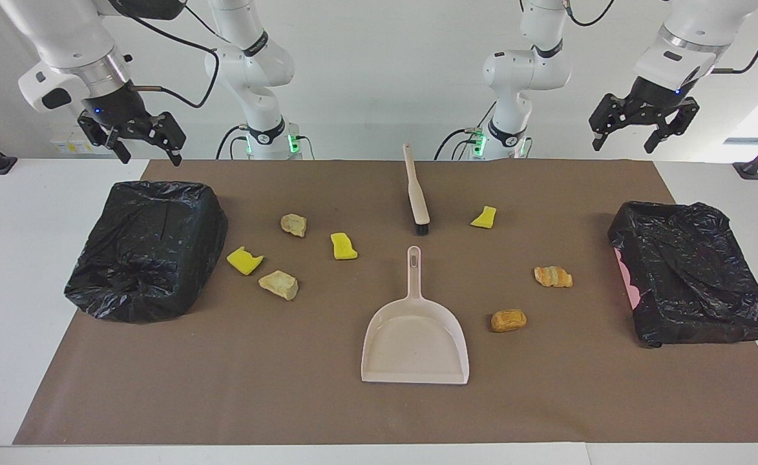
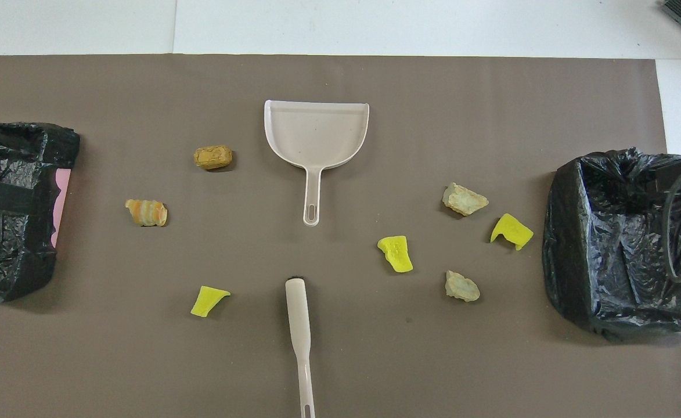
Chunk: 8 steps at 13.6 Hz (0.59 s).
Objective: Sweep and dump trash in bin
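Note:
Several trash scraps lie on the brown mat. Toward the right arm's end are a yellow sponge piece (image 1: 244, 260), another (image 1: 343, 246) and two tan lumps (image 1: 293, 224) (image 1: 279, 284). Toward the left arm's end are a third sponge piece (image 1: 484, 217) and two bread-like pieces (image 1: 552, 276) (image 1: 508, 320). The beige dustpan (image 1: 415, 339) lies mid-mat, its handle toward the robots. The brush (image 1: 415, 194) lies nearer to the robots. My right gripper (image 1: 149, 155) hangs open and empty, raised by the bin (image 1: 146, 271). My left gripper (image 1: 621, 146) hangs open and empty, raised at the other end.
A second bin (image 1: 708, 310) lined with a black bag, pink showing at its side, stands at the left arm's end. White table surrounds the mat (image 1: 256, 387). In the overhead view the dustpan (image 2: 316, 130) lies farther from the robots than the brush (image 2: 298, 325).

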Motion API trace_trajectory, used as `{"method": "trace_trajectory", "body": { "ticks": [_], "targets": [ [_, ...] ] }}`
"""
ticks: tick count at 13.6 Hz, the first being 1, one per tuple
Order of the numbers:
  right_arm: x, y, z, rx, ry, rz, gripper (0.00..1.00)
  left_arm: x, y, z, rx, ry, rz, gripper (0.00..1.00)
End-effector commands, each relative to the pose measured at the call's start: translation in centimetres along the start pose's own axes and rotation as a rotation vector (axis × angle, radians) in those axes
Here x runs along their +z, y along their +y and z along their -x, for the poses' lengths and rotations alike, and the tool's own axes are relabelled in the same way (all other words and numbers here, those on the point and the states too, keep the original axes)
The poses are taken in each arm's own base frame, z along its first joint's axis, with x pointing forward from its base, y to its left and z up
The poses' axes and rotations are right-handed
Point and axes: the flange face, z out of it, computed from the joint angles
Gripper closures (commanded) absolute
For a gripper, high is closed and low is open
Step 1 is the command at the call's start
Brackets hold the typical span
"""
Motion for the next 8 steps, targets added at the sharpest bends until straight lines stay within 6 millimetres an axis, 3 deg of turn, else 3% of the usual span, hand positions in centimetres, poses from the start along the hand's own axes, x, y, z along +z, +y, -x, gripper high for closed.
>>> {"method": "trace_trajectory", "body": {
  "ticks": [1, 8],
  "targets": [
    [0.2, -0.1, 0.1, 0.019, -0.001, 0.007, 0.00, -0.3, -0.3, 0.6, 0.008, -0.002, -0.001, 0.00],
    [0.4, -0.2, 0.3, 0.016, -0.009, 0.005, 0.00, -0.4, 1.1, 0.7, 0.019, -0.002, 0.000, 0.00]
  ]
}}
